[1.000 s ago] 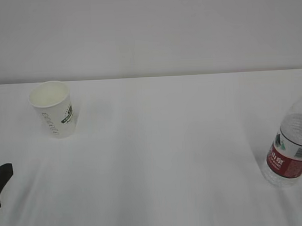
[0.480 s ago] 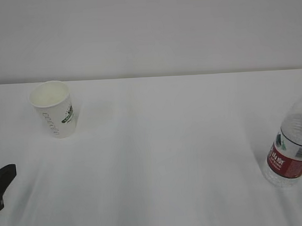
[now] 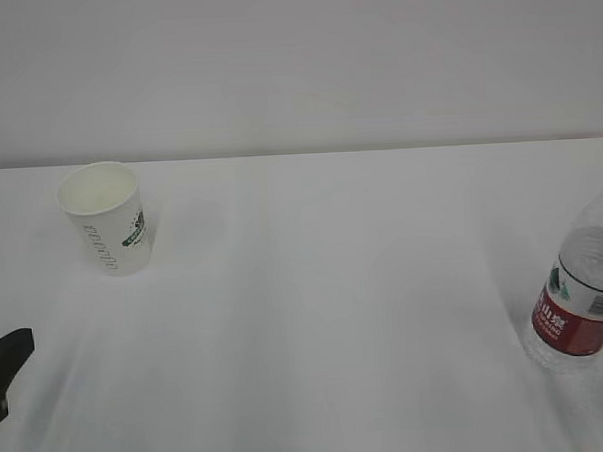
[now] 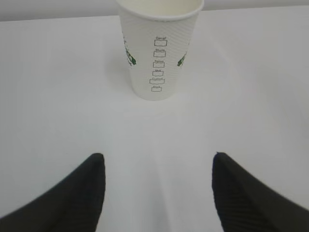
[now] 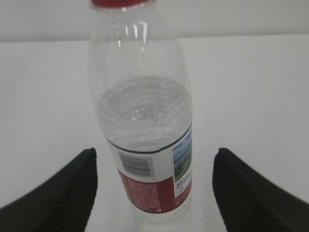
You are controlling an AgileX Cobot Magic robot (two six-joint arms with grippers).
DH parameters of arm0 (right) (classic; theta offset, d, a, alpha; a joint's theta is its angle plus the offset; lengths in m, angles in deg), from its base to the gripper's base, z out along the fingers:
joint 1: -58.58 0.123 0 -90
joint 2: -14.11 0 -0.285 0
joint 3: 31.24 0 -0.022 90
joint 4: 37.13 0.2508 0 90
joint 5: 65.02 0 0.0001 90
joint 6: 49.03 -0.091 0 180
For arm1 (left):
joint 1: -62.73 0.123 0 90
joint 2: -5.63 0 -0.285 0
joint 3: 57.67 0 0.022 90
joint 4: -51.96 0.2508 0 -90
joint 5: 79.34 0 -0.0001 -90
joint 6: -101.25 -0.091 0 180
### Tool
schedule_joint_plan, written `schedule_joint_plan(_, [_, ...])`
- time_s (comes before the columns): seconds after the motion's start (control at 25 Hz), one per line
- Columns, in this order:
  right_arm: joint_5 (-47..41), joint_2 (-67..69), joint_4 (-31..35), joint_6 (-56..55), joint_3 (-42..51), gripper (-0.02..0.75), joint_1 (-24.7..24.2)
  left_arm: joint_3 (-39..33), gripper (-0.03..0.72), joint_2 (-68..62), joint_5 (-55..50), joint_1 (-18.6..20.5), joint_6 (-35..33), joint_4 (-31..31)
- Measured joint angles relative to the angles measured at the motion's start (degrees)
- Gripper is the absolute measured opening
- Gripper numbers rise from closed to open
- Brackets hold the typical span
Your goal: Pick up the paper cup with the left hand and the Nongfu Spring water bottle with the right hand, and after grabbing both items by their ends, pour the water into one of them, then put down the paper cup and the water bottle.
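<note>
The small white tapered paper cup [image 3: 105, 218] stands upright at the far left of the plain white surface [image 3: 325, 305], and the clear ribbed plastic water bottle [image 3: 580, 287] with its red label stands upright at the right edge, well apart from it. Each thing lies straight ahead of its own arm: in the left wrist view the cup [image 4: 158, 46] sits centred beyond the black two-fingered left gripper [image 4: 158, 186], whose jaws are spread wide and hold nothing, with bare surface between them and the cup. In the right wrist view the bottle [image 5: 143, 111] stands between the parted fingers of the black right gripper [image 5: 154, 186], its long axis vertical; these jaws are also released, with no contact showing, so a close on the bottle looks the nearer of the two grasps. The water [image 5: 141, 111] fills the bottle to about its shoulder. The cup carries a dark green logo and a column of small tick-boxes whose words are too small to read with certainty; the bottle's label shows white characters, a barcode and a small landscape picture.
</note>
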Motion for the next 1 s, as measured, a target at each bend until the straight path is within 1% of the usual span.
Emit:
schedule_joint_plan(0.28, [8.64,14.14,-2.42,-0.57,0.0,0.562,0.0,0.0,0.507,0.0,0.0,0.0,0.12,0.0])
schedule_joint_plan(0.56, [15.25,23.19,-3.37,-0.57,0.0,0.562,0.0,0.0,0.507,0.0,0.09,0.0,0.12,0.0])
schedule_joint_plan(0.76, [19.56,26.9,-3.63,-0.57,0.0,0.563,0.0,0.0,0.507,0.0,0.09,0.0,0.12,0.0])
schedule_joint_plan(1.0, [21.66,27.62,-3.87,-0.44,0.0,0.564,0.0,0.0,0.507,0.0,0.09,0.0,0.12,0.0])
